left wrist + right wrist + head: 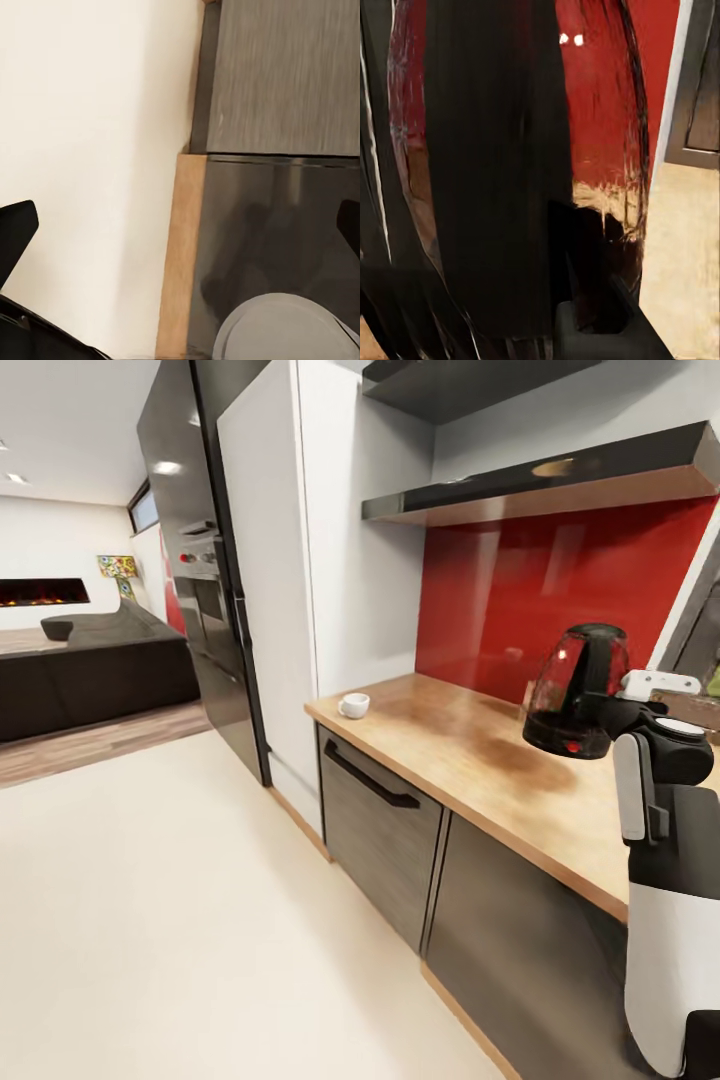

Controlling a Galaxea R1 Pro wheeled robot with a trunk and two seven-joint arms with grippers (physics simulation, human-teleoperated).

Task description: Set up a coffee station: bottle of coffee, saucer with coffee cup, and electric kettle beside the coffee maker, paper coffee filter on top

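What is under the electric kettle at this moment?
Under the electric kettle, held by the right gripper, lies the kitchen countertop, with a dark shadow beneath. The red wall behind it shows through the kettle's glass; whether its base touches the wood cannot be told.

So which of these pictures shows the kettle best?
The head view: the whole electric kettle shows above the kitchen countertop, at the right gripper. The right wrist view gives a dark close-up blur.
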